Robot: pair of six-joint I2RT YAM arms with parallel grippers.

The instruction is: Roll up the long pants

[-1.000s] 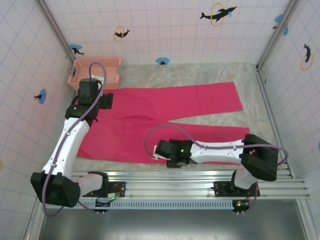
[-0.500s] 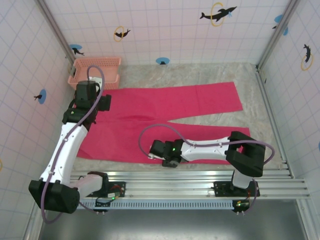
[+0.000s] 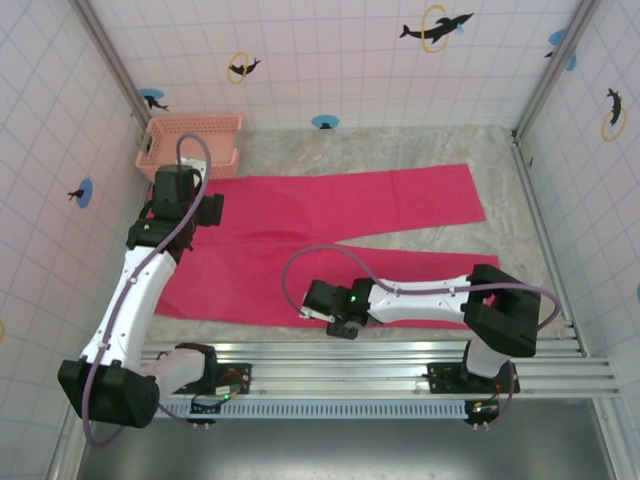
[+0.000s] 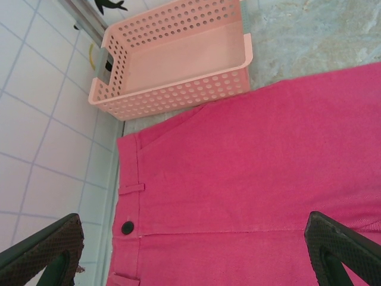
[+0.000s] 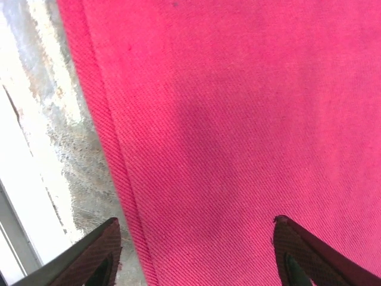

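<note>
- The pants lie spread flat on the table. The waist is at the left, near the basket, and the two long legs reach to the right.
- The cloth is plain magenta-red with a fine diagonal twill weave, matte and soft, and almost free of wrinkles.
- The far leg ends in a straight hem at the right. The near leg runs along the table's near edge, just beside the ribbed metal rail.
- At the waist there is a stitched waistband, a narrow belt loop and a round dark button. A slanted pocket seam runs off the top corner.
- The basket is pale pink plastic, rectangular with rounded corners. Its walls are pierced by rows of small round holes and its floor is smooth. One wall stands just beside the waist corner of the pants.
- The table top is mottled grey-beige, like stone.
- The left gripper hangs above the waist with its fingers spread wide. They are dark, and the pads are dimpled. Nothing is between them but the cloth below.
- The right gripper is low over the near leg's outer edge. Its dark wedge-shaped fingers stand apart, one near the folded side seam and one over the cloth. I cannot tell whether the tips touch the cloth.
- The walls are white grid tiles with dolphin stickers.
</note>
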